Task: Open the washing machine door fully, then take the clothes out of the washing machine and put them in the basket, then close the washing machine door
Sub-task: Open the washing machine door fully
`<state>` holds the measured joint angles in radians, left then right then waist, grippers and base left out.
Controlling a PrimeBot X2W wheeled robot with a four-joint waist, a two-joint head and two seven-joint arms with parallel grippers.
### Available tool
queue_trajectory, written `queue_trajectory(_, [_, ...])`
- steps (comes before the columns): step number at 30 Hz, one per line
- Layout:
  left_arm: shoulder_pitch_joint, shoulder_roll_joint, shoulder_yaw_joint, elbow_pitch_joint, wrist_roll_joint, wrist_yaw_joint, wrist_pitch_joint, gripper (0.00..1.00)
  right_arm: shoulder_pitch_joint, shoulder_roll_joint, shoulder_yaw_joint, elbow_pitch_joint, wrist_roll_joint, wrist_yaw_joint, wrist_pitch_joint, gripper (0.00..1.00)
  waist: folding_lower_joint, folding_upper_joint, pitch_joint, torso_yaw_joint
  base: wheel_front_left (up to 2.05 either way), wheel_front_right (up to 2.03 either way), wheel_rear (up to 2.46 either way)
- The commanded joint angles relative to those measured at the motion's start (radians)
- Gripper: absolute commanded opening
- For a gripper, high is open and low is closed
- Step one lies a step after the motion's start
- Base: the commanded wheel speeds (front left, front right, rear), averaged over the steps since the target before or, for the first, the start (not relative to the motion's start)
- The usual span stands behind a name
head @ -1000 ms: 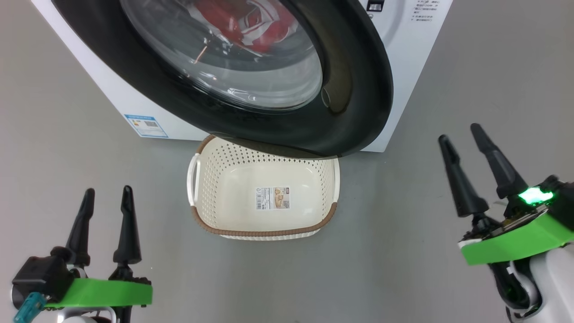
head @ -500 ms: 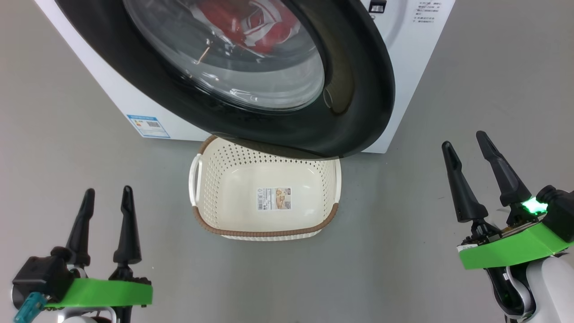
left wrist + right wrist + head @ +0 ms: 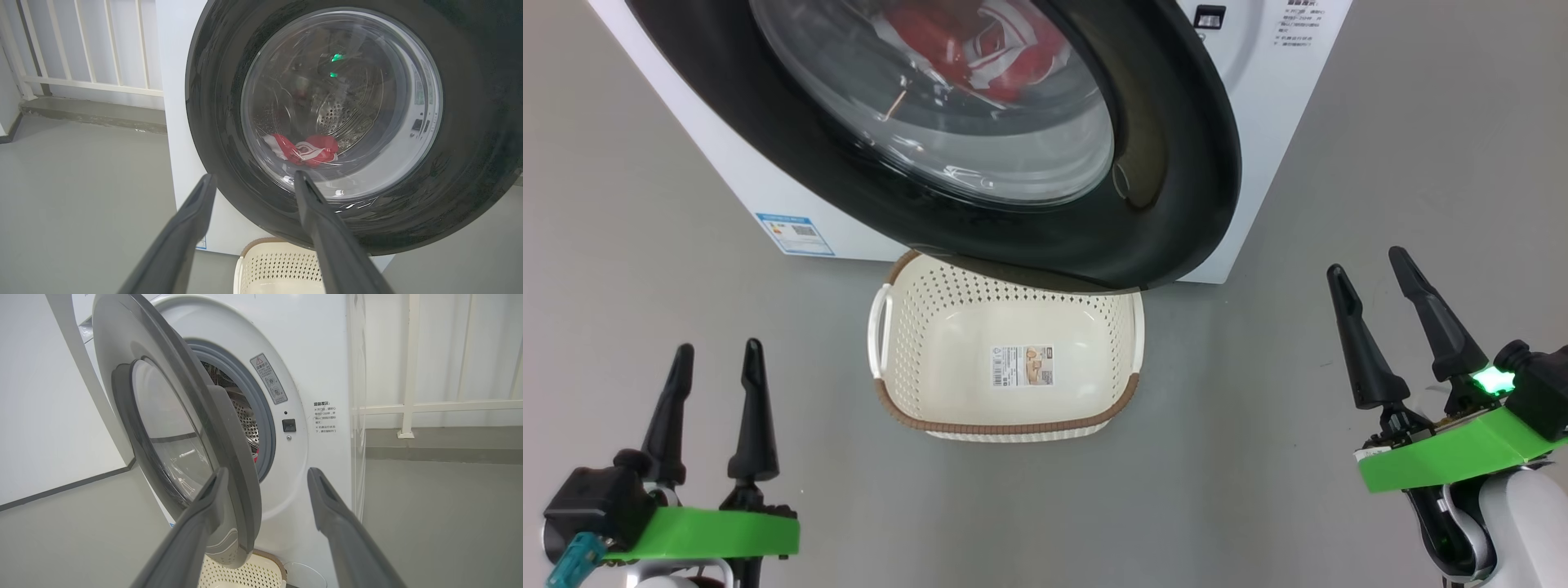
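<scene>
Bare utility or laundry-type room, poss. a test space: white front-load washing machine (image 3: 1274,122) stands alone on smooth grey floor (image 3: 1405,163), w/ plain white wall (image 3: 41,416) and dark skirting beside it, white railing (image 3: 83,41) on the far side, and a plastic basket (image 3: 1005,426) on the floor in front.

Grey floor (image 3: 645,245); white railing (image 3: 94,85) atop low grey ledge (image 3: 90,114) (plain white wall (image 3: 36,396) opposite).

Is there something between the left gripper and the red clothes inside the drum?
Yes. The washing machine door, only partly open, stands across the opening; the left gripper faces the clothes through its glass. The door also overhangs the far rim of the basket.
</scene>
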<state>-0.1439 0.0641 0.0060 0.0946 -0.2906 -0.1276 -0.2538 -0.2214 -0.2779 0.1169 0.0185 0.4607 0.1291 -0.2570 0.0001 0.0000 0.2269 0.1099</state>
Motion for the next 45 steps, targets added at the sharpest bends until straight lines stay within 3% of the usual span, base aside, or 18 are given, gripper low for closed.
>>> queue_trajectory(1, [-0.001,0.026,0.037,-0.022,0.002,-0.003,-0.008,1.00,0.017,-0.008,0.021,-0.021,-0.010,0.002,-0.005,1.00,0.0000,0.0000,0.000,-0.001,0.00,0.00,0.00])
queue_trajectory(15, [-0.001,0.027,0.027,-0.016,0.003,-0.003,-0.008,1.00,-0.034,-0.011,0.006,0.004,0.056,0.002,-0.005,1.00,0.0000,0.0000,0.001,0.001,0.00,0.00,0.00])
queue_trajectory(16, [-0.001,0.027,0.026,-0.015,0.002,-0.003,-0.008,1.00,-0.041,-0.008,0.002,0.008,0.069,0.002,-0.005,0.95,0.0000,0.0000,0.002,0.002,0.00,0.00,0.00])
queue_trajectory(17, [-0.002,0.027,0.025,-0.015,0.002,-0.003,-0.008,1.00,-0.049,-0.007,-0.002,0.014,0.083,0.002,-0.005,0.76,0.0000,0.0000,0.002,0.002,0.00,0.00,0.00])
queue_trajectory(18, [-0.002,0.027,0.025,-0.015,0.002,-0.003,-0.008,1.00,-0.058,-0.007,-0.004,0.020,0.097,0.002,-0.005,0.48,0.0000,0.0000,0.002,0.002,0.00,0.00,0.00])
queue_trajectory(22, [-0.003,0.027,0.022,-0.015,0.001,-0.003,-0.008,1.00,-0.102,-0.011,-0.009,0.041,0.162,0.002,-0.005,0.00,0.0000,0.0000,0.006,0.006,0.00,0.00,0.00])
queue_trajectory(31, [-0.006,0.028,0.024,-0.018,-0.002,-0.003,-0.008,1.00,-0.222,-0.053,-0.006,0.138,0.387,0.002,0.008,0.00,0.0000,0.0000,0.021,0.015,0.00,0.00,0.00])
queue_trajectory(32, [-0.007,0.028,0.024,-0.019,-0.002,-0.003,-0.008,1.00,-0.262,-0.068,-0.004,0.167,0.471,0.002,0.041,0.00,0.0000,0.0000,0.025,0.017,0.00,0.00,0.00])
queue_trajectory(39, [-0.012,0.029,0.027,-0.021,-0.002,-0.003,-0.008,1.00,-0.383,-0.085,-0.006,0.274,0.741,0.002,0.234,0.00,0.0000,0.0000,0.037,0.026,0.00,0.00,0.00])
queue_trajectory(45, [-0.016,0.029,0.029,-0.024,-0.002,-0.003,-0.008,1.00,-0.463,-0.079,-0.013,0.357,0.913,0.002,0.377,0.00,0.0000,0.0000,0.046,0.034,0.00,0.00,0.00])
